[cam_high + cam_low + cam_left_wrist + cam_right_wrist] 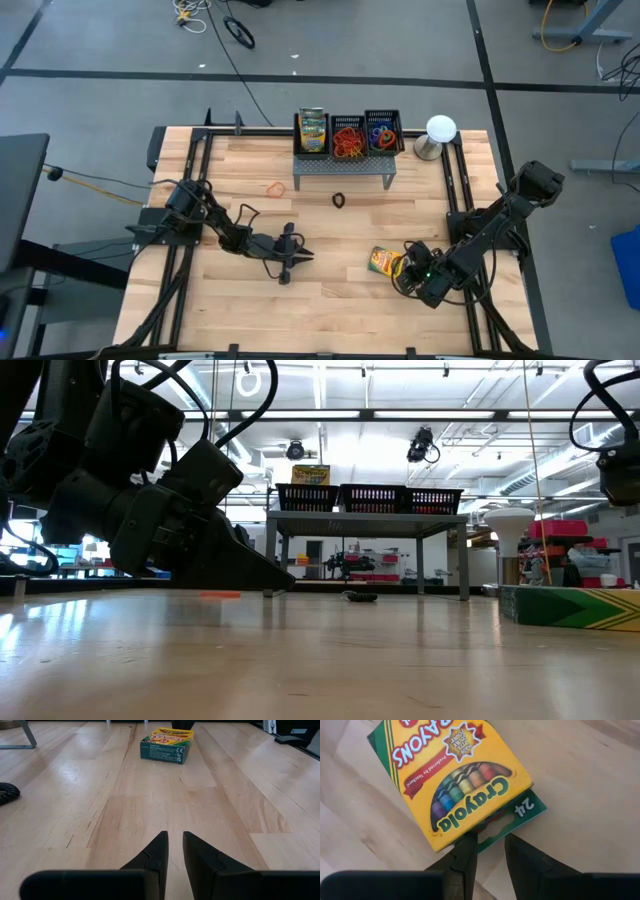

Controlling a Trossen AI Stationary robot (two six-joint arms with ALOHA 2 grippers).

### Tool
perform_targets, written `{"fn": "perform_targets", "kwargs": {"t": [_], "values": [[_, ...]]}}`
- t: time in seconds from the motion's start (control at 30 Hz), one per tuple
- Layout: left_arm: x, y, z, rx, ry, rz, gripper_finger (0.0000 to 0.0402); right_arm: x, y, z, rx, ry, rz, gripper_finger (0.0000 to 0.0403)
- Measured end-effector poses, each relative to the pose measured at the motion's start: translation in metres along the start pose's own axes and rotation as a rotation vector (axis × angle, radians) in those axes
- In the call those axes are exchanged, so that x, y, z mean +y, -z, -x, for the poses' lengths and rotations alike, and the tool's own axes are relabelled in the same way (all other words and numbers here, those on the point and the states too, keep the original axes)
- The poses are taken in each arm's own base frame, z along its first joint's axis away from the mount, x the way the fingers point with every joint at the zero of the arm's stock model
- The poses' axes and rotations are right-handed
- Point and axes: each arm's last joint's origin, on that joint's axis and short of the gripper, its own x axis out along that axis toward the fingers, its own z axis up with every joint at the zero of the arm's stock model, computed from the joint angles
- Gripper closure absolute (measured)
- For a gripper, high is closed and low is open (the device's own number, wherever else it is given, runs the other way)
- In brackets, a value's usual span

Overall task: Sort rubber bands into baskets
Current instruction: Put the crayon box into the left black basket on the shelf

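Three black mesh baskets stand in a row on a grey perforated stand at the far edge. The left basket holds a crayon box; the middle and right ones hold coloured rubber bands. An orange band and a black band lie flat on the table. My right gripper is at the lid end of a second crayon box, which lies flat right of the table's middle. My left gripper is shut, low over bare wood, pointing toward that box. My right gripper meets the crayon box at its green lid flap, which runs into the narrow gap between the fingertips. It comes slanting down from above. The fingertips hide the exact place of contact. The box lies flat on the table.
A white domed object stands right of the stand. Black rails frame the table's left and right sides. Bare wood lies between the stand and both grippers. The black band is on the far side of my left gripper.
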Motion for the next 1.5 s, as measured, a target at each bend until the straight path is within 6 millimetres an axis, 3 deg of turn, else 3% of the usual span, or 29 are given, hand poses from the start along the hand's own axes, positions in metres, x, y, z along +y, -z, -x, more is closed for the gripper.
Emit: {"fn": "perform_targets", "kwargs": {"t": [0.6, 0.93, 1.07, 1.37, 1.5], "values": [[0.0, 0.0, 0.0, 0.0, 0.0, 0.001, 0.0338, 0.002, 0.0, -0.011, -0.102, 0.0, -0.008, 0.0307], [0.0, 0.0, 0.0, -0.001, 0.0, 0.001, 0.0338, 0.003, -0.004, -0.01, -0.208, -0.015, 0.087, 0.0396], [0.0, 0.0, 0.0, -0.001, 0.0, 0.001, 0.0338, 0.003, -0.004, -0.01, -0.201, -0.015, 0.076, 0.0377], [0.0, 0.0, 0.0, -0.001, 0.0, 0.006, 0.0338, 0.002, -0.003, -0.01, -0.183, -0.016, -0.059, 0.0292], [0.0, 0.0, 0.0, -0.001, 0.0, 0.008, 0.0338, 0.003, -0.004, -0.01, -0.204, -0.028, -0.071, 0.0279]]}}
